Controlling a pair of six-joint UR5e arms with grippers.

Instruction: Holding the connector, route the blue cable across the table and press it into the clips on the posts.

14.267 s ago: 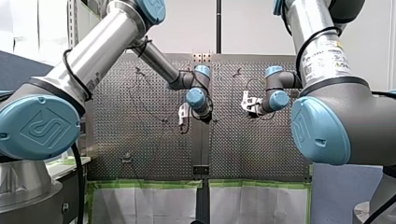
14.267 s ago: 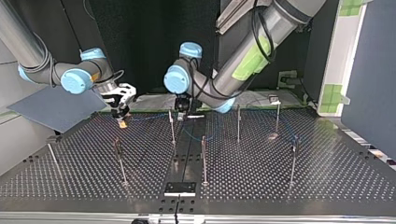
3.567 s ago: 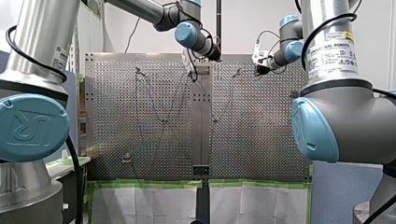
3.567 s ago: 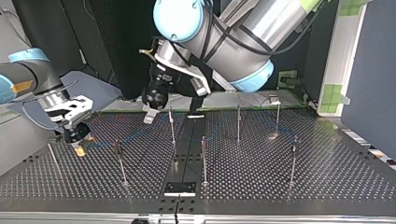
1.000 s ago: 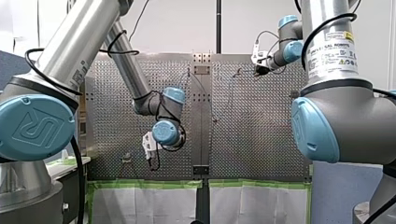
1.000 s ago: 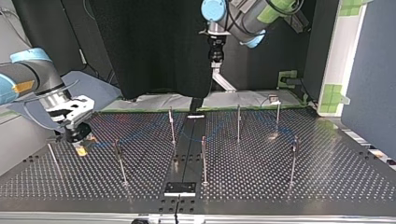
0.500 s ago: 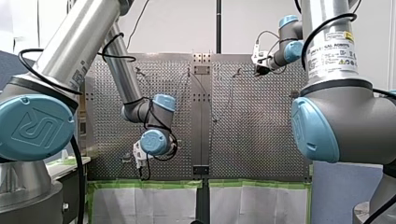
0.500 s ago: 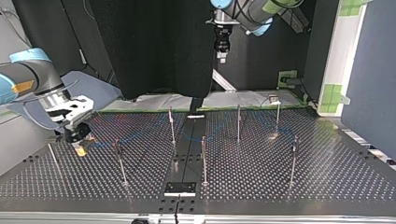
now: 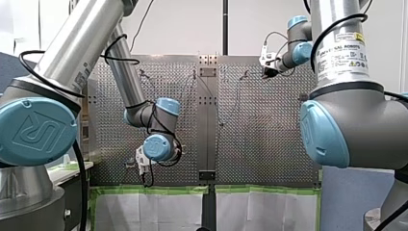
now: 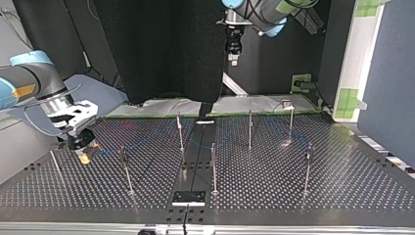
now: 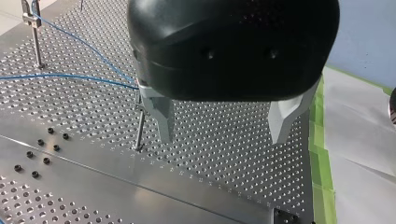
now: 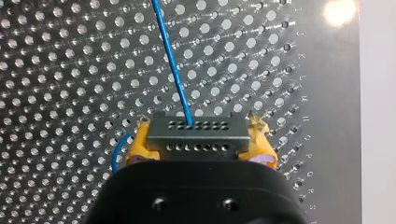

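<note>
**Right gripper clamps the connector; left gripper hangs open and empty**

In the right wrist view, your right gripper is closed on the grey connector, pinched between its yellow pads. The gripper's black housing hides the connector's near edge and most of both fingers. The blue cable leaves the connector's far face and runs away over the perforated table until the view cuts it off.

In the top view this gripper sits low over the table's left side. From there you can make out the cable only as a faint blue line among the upright posts. Whether it sits in any clip cannot be told from this view.

Your left gripper is raised well above the table, its fingers spread wide with nothing between them. Its housing blocks much of the left wrist view. The cable passes behind one finger, beside a thin post. Further off, a clip-topped post carries the cable.
</note>
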